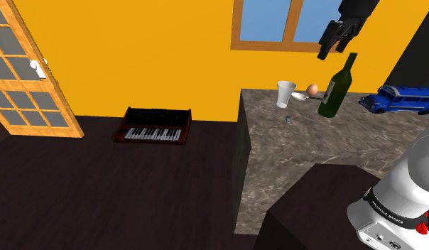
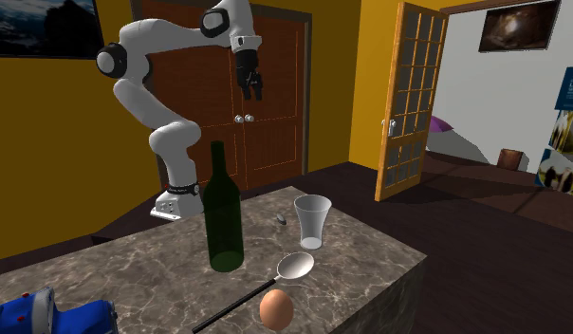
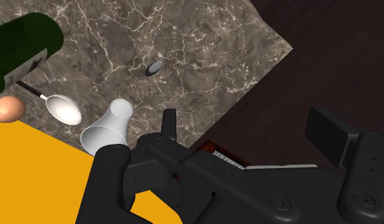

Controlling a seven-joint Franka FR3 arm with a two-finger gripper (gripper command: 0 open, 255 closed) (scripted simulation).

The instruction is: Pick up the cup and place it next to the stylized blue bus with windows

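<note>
Shoulder view — plain white cup (image 1: 285, 94), upright, flared rim

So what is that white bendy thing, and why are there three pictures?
That is a robot arm with a black hand at its end. The three pictures show one moment from three cameras: one beside the robot, one across the table, and one on the hand itself, looking down. On the marbled table stand a cup and a green bottle. A spoon, an egg, a blue bus and a small dark disc are there too. The hand is open, high above the table, holding nothing. Its job is to put the cup next to the blue bus.
</note>
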